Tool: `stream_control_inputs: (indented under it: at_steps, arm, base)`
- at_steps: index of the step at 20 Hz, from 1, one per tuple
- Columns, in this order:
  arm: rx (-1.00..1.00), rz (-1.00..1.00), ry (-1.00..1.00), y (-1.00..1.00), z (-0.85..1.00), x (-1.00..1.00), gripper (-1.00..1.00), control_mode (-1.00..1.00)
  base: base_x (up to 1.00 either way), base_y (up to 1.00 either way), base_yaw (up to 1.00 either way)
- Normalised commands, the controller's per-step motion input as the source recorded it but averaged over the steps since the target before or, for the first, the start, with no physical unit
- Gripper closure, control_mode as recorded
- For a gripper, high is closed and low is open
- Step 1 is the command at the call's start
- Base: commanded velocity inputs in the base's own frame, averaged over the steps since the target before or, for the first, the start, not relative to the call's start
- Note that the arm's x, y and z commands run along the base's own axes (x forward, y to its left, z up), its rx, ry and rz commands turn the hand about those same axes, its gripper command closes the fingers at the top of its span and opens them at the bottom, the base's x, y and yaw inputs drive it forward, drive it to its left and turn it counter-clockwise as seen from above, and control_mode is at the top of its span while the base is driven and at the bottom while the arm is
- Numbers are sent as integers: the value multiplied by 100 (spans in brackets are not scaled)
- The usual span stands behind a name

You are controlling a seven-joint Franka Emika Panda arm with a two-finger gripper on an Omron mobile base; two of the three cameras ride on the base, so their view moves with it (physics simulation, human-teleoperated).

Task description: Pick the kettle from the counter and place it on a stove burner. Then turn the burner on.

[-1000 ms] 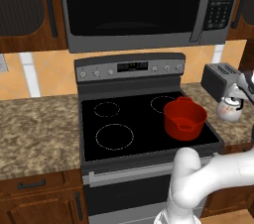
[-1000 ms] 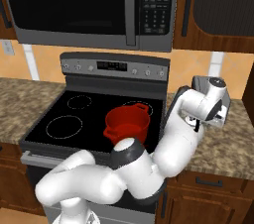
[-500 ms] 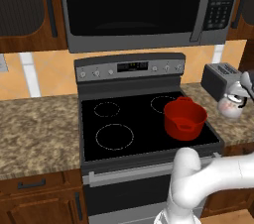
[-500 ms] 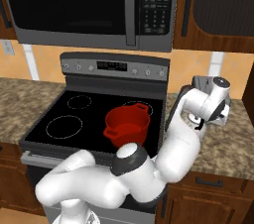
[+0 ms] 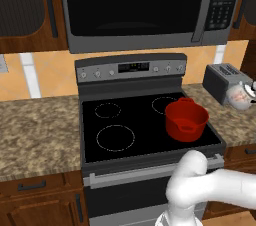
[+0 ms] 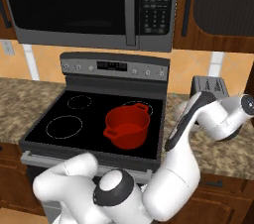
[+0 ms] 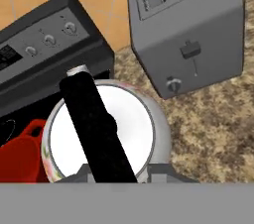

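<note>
so my jaws are clamped on the kettle (image 7: 99,134) handle, and the big burner ring (image 5: 115,137) I want sits way off left, past the red pot (image 5: 186,119).

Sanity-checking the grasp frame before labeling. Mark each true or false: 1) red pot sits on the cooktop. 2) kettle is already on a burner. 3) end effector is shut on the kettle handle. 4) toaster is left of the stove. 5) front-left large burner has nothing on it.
1) True. The red pot stands on the right side of the black cooktop.
2) False. The kettle is off the cooktop, over the granite counter near the toaster.
3) True. The end effector is shut on the kettle's black handle, seen in the hand view.
4) False. The toaster is on the counter to the right of the stove.
5) True. The large burner ring is bare.
</note>
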Motion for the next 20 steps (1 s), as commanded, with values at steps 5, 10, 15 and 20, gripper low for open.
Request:
stream_control_inputs:
  at_steps: [5,10,15,20]
  arm:
    - [5,0,-41,100,68,-44,100,-100]
    - [-2,0,-24,100,76,-21,100,-100]
    - [-8,1,-8,100,84,-15,100,-100]
    - [-13,3,0,100,61,-21,100,-100]
  base:
    - [0,0,0]
    - [0,0,0]
    - [0,0,0]
    - [0,0,0]
